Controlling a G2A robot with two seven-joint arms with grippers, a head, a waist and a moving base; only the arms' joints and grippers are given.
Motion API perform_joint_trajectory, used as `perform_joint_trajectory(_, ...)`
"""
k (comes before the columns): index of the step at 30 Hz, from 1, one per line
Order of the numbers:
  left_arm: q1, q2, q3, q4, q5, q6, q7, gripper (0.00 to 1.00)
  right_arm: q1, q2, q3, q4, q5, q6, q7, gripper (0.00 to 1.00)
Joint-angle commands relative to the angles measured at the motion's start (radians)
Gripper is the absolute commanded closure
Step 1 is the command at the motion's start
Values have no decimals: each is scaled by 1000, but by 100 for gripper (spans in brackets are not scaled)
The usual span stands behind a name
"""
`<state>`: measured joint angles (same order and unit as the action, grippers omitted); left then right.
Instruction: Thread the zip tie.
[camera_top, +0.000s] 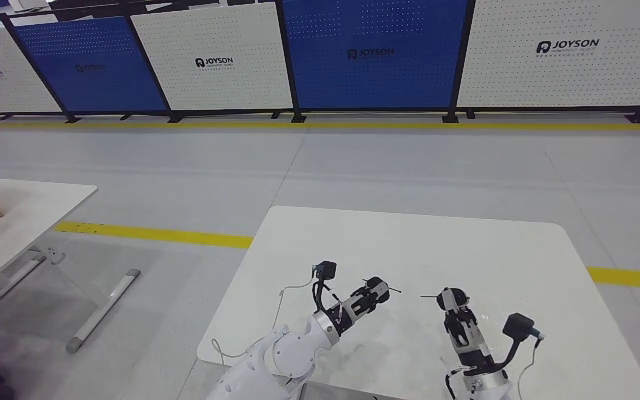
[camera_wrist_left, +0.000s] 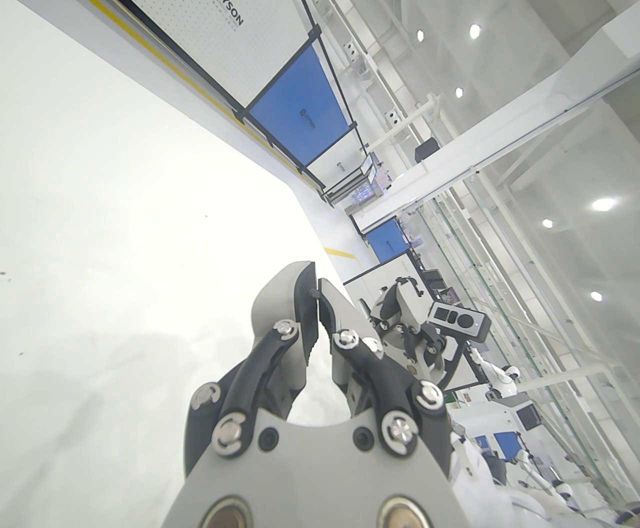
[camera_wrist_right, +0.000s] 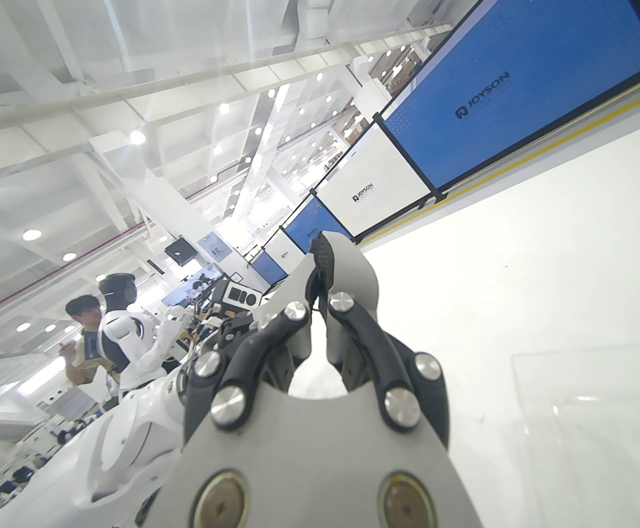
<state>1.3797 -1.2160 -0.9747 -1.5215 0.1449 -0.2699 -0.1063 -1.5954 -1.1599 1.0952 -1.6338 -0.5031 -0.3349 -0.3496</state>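
High over the near part of the white table (camera_top: 420, 240), my two grippers face each other. My left gripper (camera_top: 380, 290) (camera_wrist_left: 317, 291) is shut, and a small black tip of the zip tie (camera_wrist_left: 313, 292) shows between its pads. A thin black stub of the zip tie (camera_top: 394, 290) sticks out towards the other arm. My right gripper (camera_top: 447, 297) (camera_wrist_right: 320, 252) is also shut, pinching a black strip (camera_wrist_right: 314, 295) that runs down between its fingers. Its stub (camera_top: 428, 297) points back at the left one. A small gap separates the two stubs.
A clear plastic tray (camera_wrist_right: 575, 395) lies on the table beside my right gripper. The far half of the table is bare white surface. Another white table (camera_top: 40, 200) stands off to the left across the floor.
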Motion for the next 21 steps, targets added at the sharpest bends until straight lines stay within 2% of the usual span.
perform_joint_trajectory(1,0,0,0,0,0,0,0,100,0,0,0,0,0,0,0,100)
perform_joint_trajectory(7,0,0,0,0,0,0,0,100,0,0,0,0,0,0,0,100)
perform_joint_trajectory(13,0,0,0,0,0,0,0,100,-12,-4,10,-3,-59,52,-2,100)
perform_joint_trajectory(21,0,0,0,0,0,0,0,100,-11,-7,20,2,-61,13,65,100)
